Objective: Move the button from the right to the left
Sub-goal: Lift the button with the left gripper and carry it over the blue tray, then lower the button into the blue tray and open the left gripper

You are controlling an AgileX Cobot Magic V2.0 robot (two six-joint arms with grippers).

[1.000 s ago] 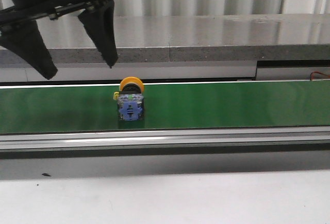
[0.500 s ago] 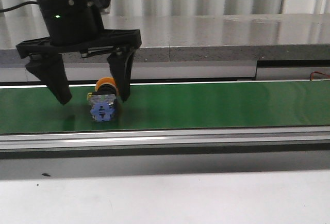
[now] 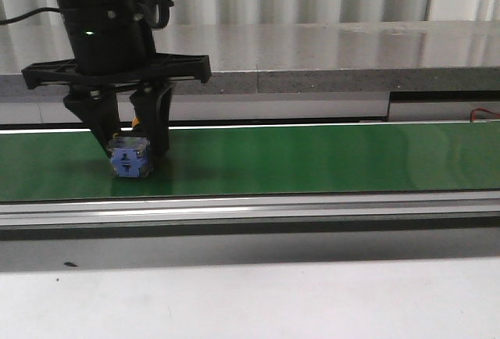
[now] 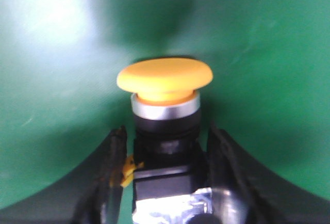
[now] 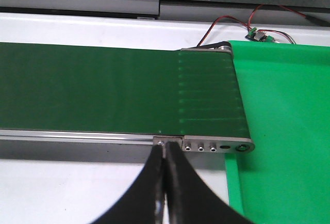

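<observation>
The button (image 3: 130, 159) lies on its side on the green conveyor belt (image 3: 312, 159) at the left, its blue-grey block towards the camera. The left wrist view shows its yellow head (image 4: 165, 79), silver ring and black collar. My left gripper (image 3: 134, 151) is down on the belt. Its fingers (image 4: 116, 152) are closed against both sides of the button's black body. My right gripper (image 5: 165, 149) does not show in the front view. In the right wrist view it is shut and empty above the white table beside the belt's right end.
A grey stone ledge (image 3: 351, 50) runs behind the belt. An aluminium rail (image 3: 312, 210) and the white table (image 3: 312, 300) lie in front. At the belt's right end are a bright green surface (image 5: 289, 131) and a small wired board (image 5: 258, 33).
The button rode left along the belt. My left gripper came down over it and its fingers closed in on both sides.
</observation>
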